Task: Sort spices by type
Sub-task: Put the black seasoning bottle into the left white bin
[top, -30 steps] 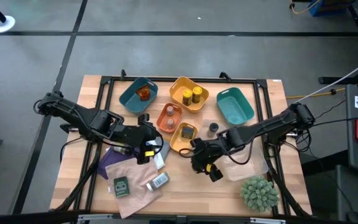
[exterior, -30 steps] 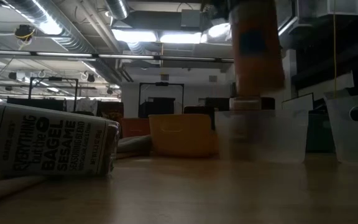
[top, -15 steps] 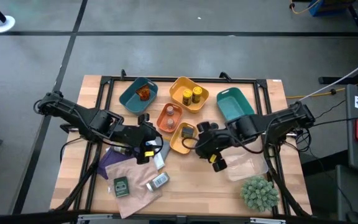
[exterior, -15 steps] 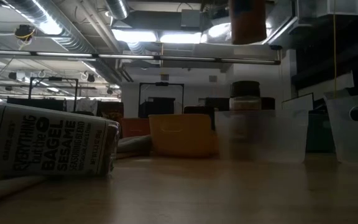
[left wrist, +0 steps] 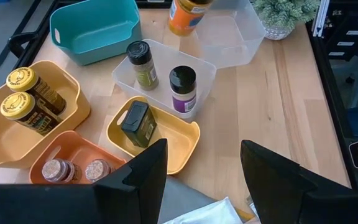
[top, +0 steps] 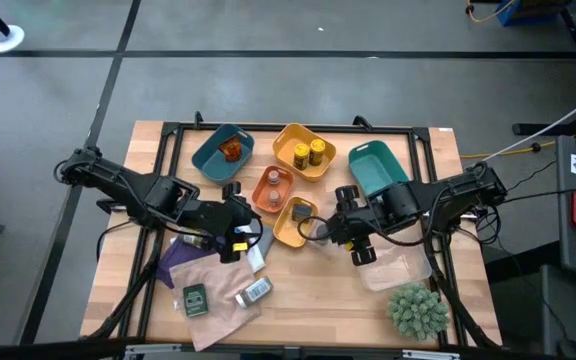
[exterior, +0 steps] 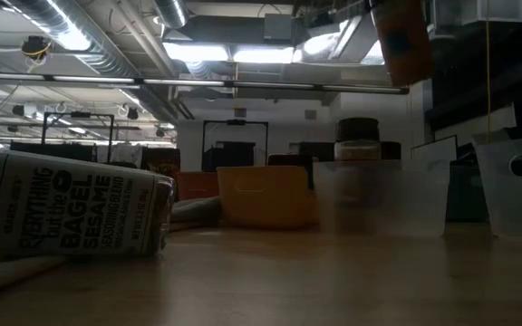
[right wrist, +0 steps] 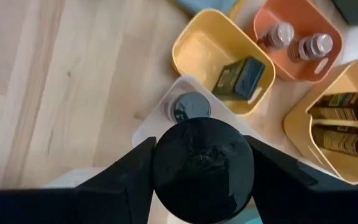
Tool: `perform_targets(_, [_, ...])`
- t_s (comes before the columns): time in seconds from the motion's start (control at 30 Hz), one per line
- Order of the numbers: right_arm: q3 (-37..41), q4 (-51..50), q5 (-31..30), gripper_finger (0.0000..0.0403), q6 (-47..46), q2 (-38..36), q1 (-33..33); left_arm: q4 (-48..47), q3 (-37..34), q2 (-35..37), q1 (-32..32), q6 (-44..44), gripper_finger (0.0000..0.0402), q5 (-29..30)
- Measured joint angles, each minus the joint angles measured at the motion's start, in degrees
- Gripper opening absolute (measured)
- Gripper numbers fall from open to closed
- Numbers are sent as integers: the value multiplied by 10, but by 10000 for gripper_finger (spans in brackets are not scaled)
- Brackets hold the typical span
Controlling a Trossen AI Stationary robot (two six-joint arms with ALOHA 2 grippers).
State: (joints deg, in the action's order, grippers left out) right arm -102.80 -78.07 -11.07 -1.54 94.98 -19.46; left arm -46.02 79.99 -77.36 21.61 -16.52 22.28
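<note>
My right gripper [top: 353,232] is shut on an amber-orange jar [left wrist: 187,14] and hangs above the clear trays; the low view shows the jar [exterior: 401,41] high up and tilted. My left gripper [left wrist: 201,180] is open and waits near the table's middle [top: 236,232]. A clear tray [left wrist: 201,62] holds two dark-lidded jars. Two yellow jars [left wrist: 27,93] lie in a big yellow tray. Two clear jars [left wrist: 73,171] stand in an orange tray. A dark green tin [left wrist: 135,124] sits in a small yellow tray. A jar [exterior: 71,213] lies on its side beside the packets [top: 196,298]. My right gripper pinches the amber-orange jar between its two fingers [right wrist: 123,174] at the jar's dark round end [right wrist: 202,165], coming from above. The jar is lifted clear of the table and hangs tilted below the fingers.
A teal tray [top: 378,170] and a second teal tray [top: 218,155] with an orange jar sit at the far side. Another clear tray [left wrist: 229,37] and a green spiky plant [top: 416,308] stand near the right corner. Purple and tan cloth [top: 208,275] lies near left.
My right gripper has risen and moved toward the table's far and right side, carrying the orange jar. The jar was upright low over the clear tray. It is now lifted high and tipped.
</note>
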Motion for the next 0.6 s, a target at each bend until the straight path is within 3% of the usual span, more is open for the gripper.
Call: perform_targets(0.6, [12, -40, -16, 211, -25, -3, 0, 4, 0, 0, 0, 0, 186, 0])
